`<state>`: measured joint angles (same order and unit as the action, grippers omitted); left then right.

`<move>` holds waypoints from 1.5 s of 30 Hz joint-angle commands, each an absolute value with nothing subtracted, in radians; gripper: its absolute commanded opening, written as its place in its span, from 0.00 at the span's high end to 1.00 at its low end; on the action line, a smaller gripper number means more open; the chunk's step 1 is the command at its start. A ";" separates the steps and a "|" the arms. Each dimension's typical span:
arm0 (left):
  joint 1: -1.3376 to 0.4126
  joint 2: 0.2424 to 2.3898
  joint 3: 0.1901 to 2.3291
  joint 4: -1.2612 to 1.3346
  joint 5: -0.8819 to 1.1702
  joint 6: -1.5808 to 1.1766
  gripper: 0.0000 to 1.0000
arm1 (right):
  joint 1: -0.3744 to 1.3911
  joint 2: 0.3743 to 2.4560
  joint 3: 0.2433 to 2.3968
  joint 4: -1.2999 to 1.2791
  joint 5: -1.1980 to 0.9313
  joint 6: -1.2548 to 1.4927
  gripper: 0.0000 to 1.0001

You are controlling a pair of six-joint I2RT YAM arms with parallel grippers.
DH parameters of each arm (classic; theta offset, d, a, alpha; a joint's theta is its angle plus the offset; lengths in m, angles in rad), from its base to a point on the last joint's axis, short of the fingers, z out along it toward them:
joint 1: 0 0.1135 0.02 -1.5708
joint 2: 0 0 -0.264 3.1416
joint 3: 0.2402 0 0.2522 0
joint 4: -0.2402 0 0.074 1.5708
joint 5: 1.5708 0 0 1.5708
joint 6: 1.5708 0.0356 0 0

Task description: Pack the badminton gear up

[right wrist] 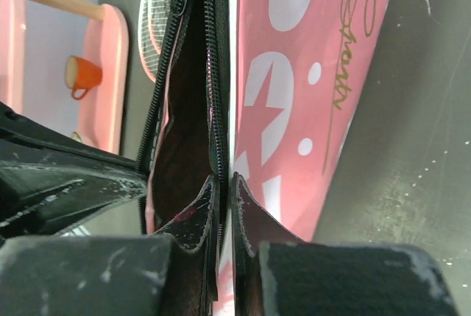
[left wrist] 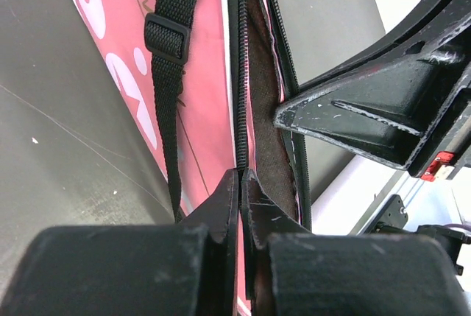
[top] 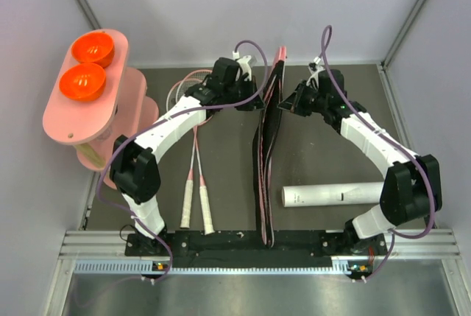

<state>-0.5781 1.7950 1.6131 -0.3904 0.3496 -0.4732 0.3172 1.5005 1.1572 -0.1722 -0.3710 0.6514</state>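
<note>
At bag [top: 268, 128] rim, L pincer [left wrist: 240, 185], R pincer [right wrist: 224, 187] clamp.

Even overhead light, blurred near foregrounds

bag [top: 266, 146] upright, unzipped | rackets [top: 187, 205] flat, left | tube [top: 331, 195] flat, right

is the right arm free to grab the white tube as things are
Probably not yet: the right gripper is shut on the bag. The tube lies uncovered near that arm's base, so letting go should free the way.
</note>
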 commanded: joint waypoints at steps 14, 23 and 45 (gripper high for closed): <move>-0.591 1.773 1.652 -0.219 0.486 -0.611 1.00 | 0.388 1.516 1.198 -0.253 -0.311 0.606 0.84; -0.594 1.763 1.625 -0.218 0.497 -0.603 1.00 | 0.377 1.548 1.166 -0.103 -0.370 0.699 0.65; -0.502 1.908 1.847 -0.520 0.267 -0.347 1.00 | 0.449 1.499 1.282 -0.566 0.368 0.523 1.00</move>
